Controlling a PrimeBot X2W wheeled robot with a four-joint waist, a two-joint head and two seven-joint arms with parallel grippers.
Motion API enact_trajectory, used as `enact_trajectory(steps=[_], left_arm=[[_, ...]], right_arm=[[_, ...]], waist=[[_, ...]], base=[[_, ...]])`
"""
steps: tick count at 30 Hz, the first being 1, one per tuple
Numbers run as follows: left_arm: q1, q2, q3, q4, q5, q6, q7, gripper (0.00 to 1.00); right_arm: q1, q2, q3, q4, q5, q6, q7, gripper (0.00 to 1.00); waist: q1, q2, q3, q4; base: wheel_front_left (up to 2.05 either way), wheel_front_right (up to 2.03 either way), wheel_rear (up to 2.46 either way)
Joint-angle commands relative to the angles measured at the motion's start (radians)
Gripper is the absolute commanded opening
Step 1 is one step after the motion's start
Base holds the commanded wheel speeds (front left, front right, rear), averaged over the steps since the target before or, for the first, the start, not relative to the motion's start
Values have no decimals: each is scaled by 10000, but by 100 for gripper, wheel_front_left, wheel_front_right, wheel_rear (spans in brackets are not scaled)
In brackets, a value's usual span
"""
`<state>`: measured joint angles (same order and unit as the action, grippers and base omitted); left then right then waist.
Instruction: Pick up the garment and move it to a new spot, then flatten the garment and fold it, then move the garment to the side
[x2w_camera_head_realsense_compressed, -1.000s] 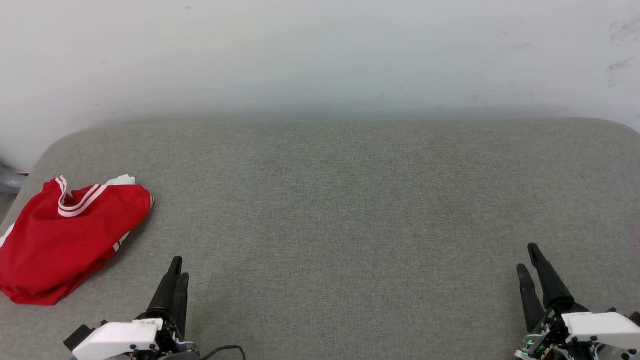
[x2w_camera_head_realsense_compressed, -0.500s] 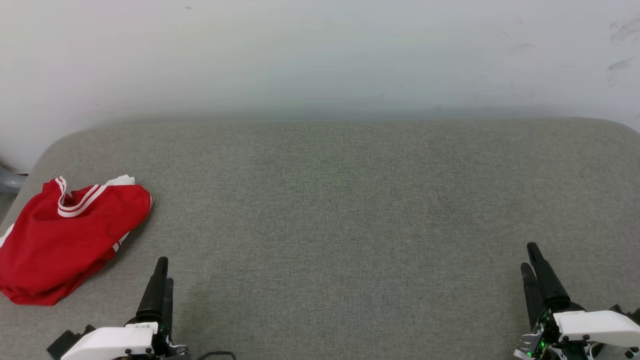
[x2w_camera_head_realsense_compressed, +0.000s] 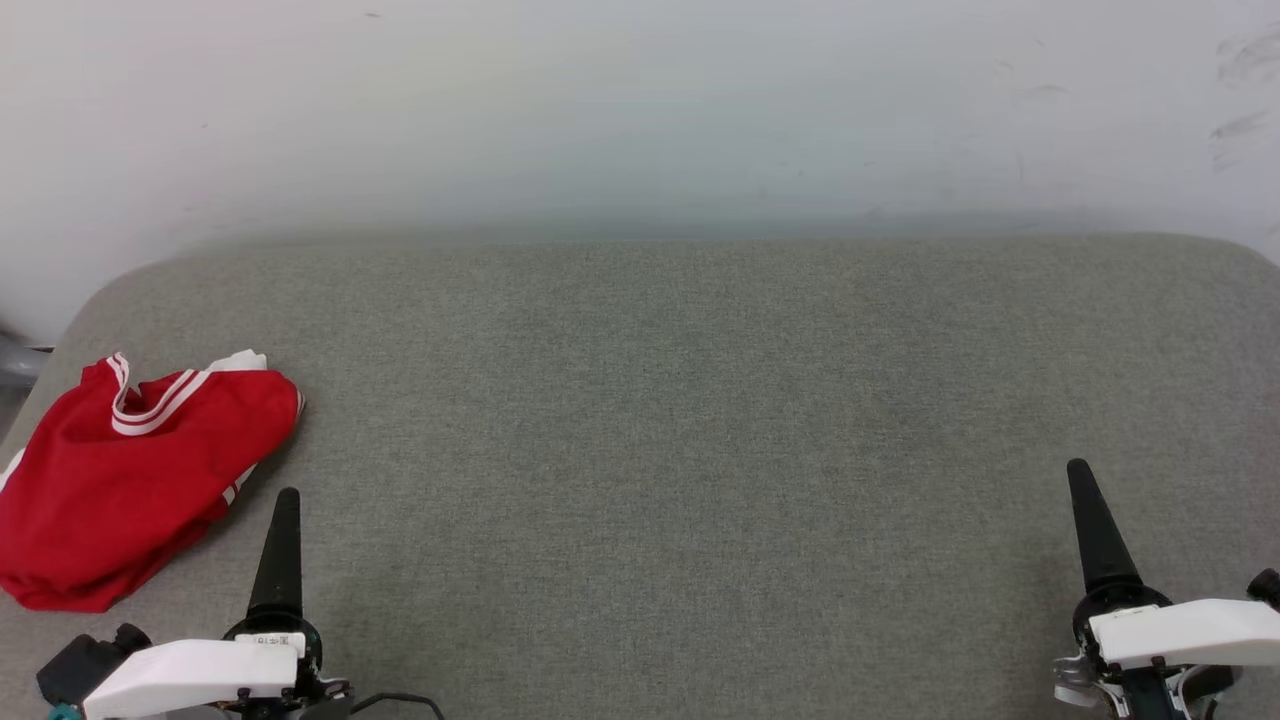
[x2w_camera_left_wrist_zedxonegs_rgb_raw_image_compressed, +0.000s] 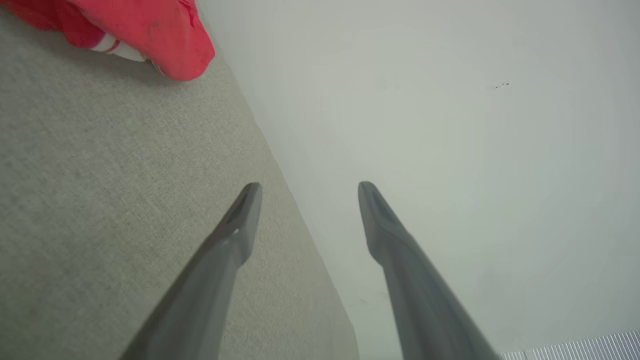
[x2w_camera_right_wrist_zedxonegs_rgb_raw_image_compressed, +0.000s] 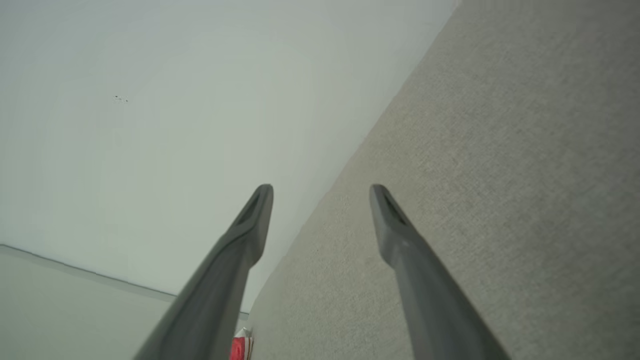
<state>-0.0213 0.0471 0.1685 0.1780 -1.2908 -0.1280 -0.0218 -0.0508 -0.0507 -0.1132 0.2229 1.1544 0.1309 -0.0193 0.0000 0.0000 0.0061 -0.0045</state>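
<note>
The garment (x2w_camera_head_realsense_compressed: 130, 478) is a red shirt with red-and-white striped trim, lying bunched at the left edge of the grey padded surface (x2w_camera_head_realsense_compressed: 700, 400). My left gripper (x2w_camera_head_realsense_compressed: 287, 505) hovers just right of the garment's near end, apart from it, and stands edge-on in the head view. The left wrist view shows this gripper (x2w_camera_left_wrist_zedxonegs_rgb_raw_image_compressed: 309, 192) open and empty, with the garment (x2w_camera_left_wrist_zedxonegs_rgb_raw_image_compressed: 150, 30) at the upper left. My right gripper (x2w_camera_head_realsense_compressed: 1080, 475) is far off at the lower right. In the right wrist view it (x2w_camera_right_wrist_zedxonegs_rgb_raw_image_compressed: 322, 192) is open with nothing between its fingers, and a red scrap of the garment (x2w_camera_right_wrist_zedxonegs_rgb_raw_image_compressed: 241, 347) shows at the bottom edge.
A pale wall (x2w_camera_head_realsense_compressed: 640, 100) runs along the far edge of the padded surface. A grey object (x2w_camera_head_realsense_compressed: 15, 360) pokes in past the surface's left edge. The wide stretch of grey fabric between the two grippers is bare.
The left gripper has opened wider, and both grippers' fingers now line up edge-on in the head view. The left gripper has shifted left toward the garment. The garment has not moved.
</note>
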Motion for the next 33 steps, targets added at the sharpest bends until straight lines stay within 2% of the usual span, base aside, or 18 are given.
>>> enact_trajectory(steps=[1, 9, 20, 33], left_arm=[[14, 21, 55, -420, 622, -18, -129, 100], [195, 23, -379, -1242, 2344, -21, -419, 100], [397, 25, -963, -2069, 4588, -12, -746, 100], [566, 46, -2006, -2595, 7500, 506, -1132, 100]], right_arm=[[-117, -3, -3, -366, -849, 0, -141, 100], [-103, -2, 227, -1130, -3398, -1, -432, 100], [53, -1, 577, -1600, -5674, -1, -760, 100], [233, 1, 795, -1670, -8092, -2, -1156, 100]], waist=[[0, 0, 8, -7], [0, 0, 38, -39], [0, 0, 54, -86], [0, 0, 63, -148]], base=[[0, 0, 0], [0, 0, 0], [0, 0, 0], [0, 0, 0]])
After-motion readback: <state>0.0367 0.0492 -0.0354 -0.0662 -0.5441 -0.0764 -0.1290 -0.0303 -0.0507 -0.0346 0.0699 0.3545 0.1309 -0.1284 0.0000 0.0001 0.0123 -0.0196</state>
